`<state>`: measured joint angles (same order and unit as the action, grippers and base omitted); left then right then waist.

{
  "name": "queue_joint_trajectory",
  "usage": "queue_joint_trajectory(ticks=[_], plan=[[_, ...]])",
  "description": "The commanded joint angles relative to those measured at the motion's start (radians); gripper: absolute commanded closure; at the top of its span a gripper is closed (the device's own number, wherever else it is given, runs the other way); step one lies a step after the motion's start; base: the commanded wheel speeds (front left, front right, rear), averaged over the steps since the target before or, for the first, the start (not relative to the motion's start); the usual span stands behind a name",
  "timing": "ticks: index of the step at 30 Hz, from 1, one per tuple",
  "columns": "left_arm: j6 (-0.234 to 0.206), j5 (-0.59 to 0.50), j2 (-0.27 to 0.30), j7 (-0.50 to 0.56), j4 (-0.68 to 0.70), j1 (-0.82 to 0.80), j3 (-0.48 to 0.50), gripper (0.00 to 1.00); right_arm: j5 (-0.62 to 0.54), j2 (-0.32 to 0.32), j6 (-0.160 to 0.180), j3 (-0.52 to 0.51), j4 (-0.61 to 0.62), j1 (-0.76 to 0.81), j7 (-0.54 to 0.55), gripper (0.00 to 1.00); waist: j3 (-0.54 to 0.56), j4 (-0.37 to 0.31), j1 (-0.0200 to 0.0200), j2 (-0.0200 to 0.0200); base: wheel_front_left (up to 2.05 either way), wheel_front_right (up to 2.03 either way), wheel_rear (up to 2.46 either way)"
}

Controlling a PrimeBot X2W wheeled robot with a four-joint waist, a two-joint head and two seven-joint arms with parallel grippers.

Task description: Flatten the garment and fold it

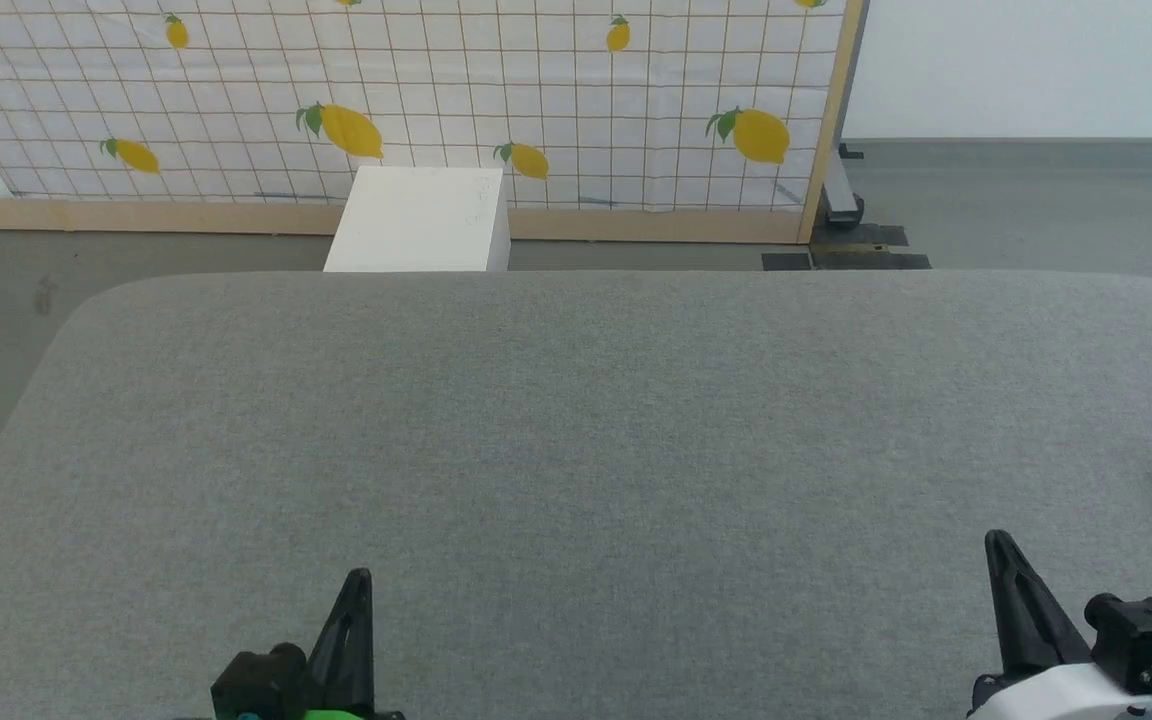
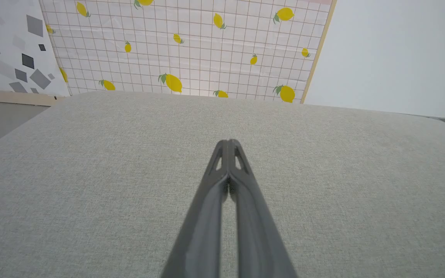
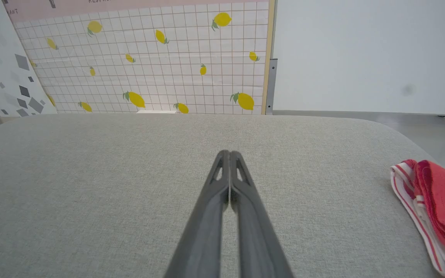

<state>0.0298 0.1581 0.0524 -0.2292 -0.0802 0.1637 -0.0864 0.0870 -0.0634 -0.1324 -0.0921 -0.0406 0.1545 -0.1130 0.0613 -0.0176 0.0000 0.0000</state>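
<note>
Bunched red garment [image 3: 442, 193], striped trim, at 3 o'clock of the clenched right fingers [image 3: 211, 216]; left fingers [image 2: 207, 216] clenched empty too

It looked like a robot test lab dressed as a set: a wood-framed backdrop panel [image 1: 536, 100] printed with lemons on a grid, a second panel [image 2: 10, 50] of grey geometric shapes, bare grey floor [image 1: 1036, 220], a plain white wall [image 1: 1036, 60] and a grey fabric-covered bench [image 1: 576, 450].
</note>
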Motion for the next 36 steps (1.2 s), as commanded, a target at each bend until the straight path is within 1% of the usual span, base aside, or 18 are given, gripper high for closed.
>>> queue_joint_trajectory(ticks=[1,36], plan=[[-0.003,-0.008,0.000,0.007,0.008,-0.019,0.003,1.00,-0.010,0.002,0.000,0.005,0.004,-0.017,0.006,1.00,-0.001,0.000,0.0000,0.0000,0.00,0.00,0.00],[-0.012,-0.057,-0.001,0.080,0.032,-0.066,0.031,1.00,-0.035,0.005,0.001,0.033,0.016,-0.062,0.041,1.00,-0.021,0.006,0.0000,0.0000,0.00,0.00,0.00]])
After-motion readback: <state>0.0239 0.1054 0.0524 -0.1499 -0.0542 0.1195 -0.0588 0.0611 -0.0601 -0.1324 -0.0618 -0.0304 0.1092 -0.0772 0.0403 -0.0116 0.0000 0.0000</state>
